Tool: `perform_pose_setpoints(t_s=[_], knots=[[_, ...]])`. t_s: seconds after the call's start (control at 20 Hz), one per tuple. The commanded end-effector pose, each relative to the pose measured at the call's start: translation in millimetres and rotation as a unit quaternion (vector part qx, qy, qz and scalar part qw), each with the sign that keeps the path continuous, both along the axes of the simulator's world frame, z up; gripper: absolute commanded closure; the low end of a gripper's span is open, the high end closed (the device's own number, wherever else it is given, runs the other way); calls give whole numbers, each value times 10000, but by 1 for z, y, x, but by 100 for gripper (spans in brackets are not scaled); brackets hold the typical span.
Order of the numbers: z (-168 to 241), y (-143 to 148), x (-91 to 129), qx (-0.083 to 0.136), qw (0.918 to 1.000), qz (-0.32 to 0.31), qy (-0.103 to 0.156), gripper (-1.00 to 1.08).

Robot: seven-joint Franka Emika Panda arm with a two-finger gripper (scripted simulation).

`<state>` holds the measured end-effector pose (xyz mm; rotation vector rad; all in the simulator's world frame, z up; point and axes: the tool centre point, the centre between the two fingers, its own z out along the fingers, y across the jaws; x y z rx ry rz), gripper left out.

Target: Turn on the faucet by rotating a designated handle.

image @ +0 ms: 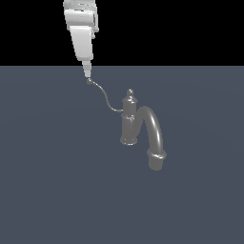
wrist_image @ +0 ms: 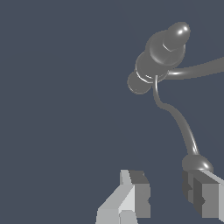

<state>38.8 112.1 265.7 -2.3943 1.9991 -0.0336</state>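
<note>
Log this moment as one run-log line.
stage: reaching handle | hand: open, one finger beside ball tip of handle, not clamped | faucet: upright | spout: untouched

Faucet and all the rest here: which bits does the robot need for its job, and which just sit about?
Needed:
- faucet
- handle, thin curved lever with ball tip
- gripper, open, one finger next to the ball tip

Just there:
- spout, thick arch
- grey floor

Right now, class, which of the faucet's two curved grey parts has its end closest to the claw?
The long thin S-curved grey wire handle: its small ball tip sits right at the claw. The thick arched grey spout curves down on the column's far side.
</note>
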Motion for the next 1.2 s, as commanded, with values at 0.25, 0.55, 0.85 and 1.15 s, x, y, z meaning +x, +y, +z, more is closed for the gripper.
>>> perform_pose_setpoints(t_s=[0.25,0.55,0.85,1.15], knots=[[-24,-18,4,-17,9995,-257,155,108],[-24,-20,-4,-17,9995,-257,155,108],[-24,-22,-21,-17,9995,-257,155,108],[-24,-25,-38,-17,9995,-257,155,108]])
